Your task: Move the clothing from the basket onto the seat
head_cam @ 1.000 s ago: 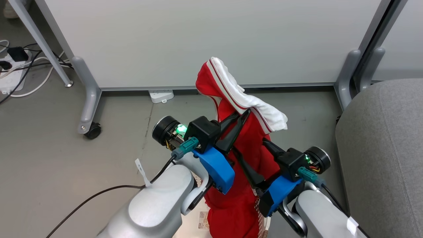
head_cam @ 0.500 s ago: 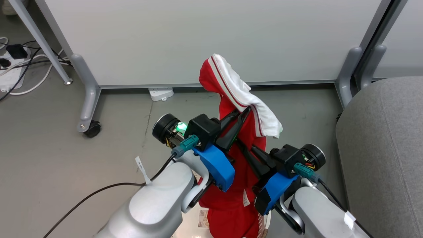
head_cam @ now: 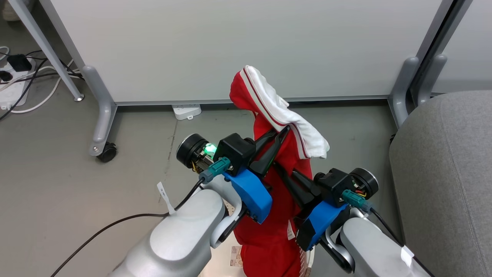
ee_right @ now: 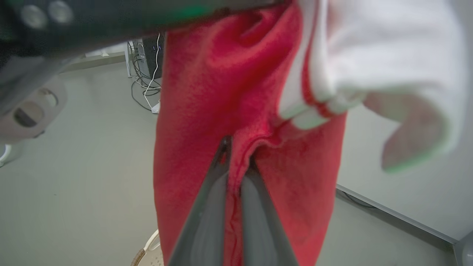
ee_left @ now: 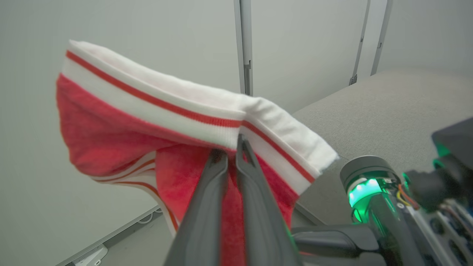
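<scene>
A red piece of clothing [head_cam: 282,215] with a white striped band [head_cam: 284,111] hangs in the air above the basket [ee_right: 146,255]. My left gripper [head_cam: 286,129] is shut on its upper part just under the white band, and the left wrist view shows the same pinch [ee_left: 231,147]. My right gripper [head_cam: 277,167] is shut on a fold of the red fabric lower down, also seen from the right wrist [ee_right: 238,147]. A sliver of the basket's pale bottom [head_cam: 225,267] shows between my forearms. The grey seat [head_cam: 442,173] stands to the right.
A white partition panel [head_cam: 246,46] on grey legs with a caster [head_cam: 107,152] stands straight ahead. A power strip [head_cam: 187,111] lies at its foot, with cables [head_cam: 23,88] at the far left. Grey floor lies to the left.
My right gripper, open around the hanging fabric a second ago, has moved in to the left and shut on it. The left gripper's hold is unchanged.
</scene>
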Available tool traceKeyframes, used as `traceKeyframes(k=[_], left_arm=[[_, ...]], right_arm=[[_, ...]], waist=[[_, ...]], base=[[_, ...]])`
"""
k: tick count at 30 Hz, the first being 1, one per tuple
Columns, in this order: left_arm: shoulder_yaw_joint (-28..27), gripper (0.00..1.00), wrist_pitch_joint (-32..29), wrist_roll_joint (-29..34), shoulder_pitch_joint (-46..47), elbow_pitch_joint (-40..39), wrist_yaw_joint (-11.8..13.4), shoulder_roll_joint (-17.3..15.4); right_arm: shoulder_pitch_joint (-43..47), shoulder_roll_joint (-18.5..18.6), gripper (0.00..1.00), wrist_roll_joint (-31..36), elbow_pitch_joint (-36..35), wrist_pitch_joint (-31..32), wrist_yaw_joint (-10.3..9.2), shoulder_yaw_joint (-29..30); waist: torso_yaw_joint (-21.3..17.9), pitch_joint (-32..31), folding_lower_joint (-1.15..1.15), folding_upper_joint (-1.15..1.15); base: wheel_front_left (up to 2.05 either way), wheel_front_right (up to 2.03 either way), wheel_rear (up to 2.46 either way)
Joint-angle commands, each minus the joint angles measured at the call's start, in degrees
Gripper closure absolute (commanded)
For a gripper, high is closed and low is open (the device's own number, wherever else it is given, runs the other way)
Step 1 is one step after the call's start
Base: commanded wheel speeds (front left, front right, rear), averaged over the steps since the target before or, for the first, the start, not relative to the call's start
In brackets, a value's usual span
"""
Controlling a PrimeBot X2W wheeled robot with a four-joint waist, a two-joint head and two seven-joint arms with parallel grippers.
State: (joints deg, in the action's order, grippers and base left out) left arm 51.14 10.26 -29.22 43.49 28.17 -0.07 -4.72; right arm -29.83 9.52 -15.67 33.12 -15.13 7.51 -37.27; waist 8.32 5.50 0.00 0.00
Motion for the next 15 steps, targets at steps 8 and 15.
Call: traceKeyframes(k=[8,15], left_arm=[[0.2,0.00,0.7,-0.4,0.6,0.4,0.9,-0.3],[0.3,0.00,0.9,-0.5,0.6,0.4,1.1,-0.6]], right_arm=[[0.8,0.2,1.00,-0.5,-0.6,0.0,-0.04,1.1],[1.4,0.1,1.00,-0.2,-0.9,-0.1,-0.04,2.1]], waist=[[-0.1,0.1,0.00,0.00],[-0.7,0.4,0.00,0.00]], base=[[0.00,0.00,0.00],[0.00,0.00,0.00]])
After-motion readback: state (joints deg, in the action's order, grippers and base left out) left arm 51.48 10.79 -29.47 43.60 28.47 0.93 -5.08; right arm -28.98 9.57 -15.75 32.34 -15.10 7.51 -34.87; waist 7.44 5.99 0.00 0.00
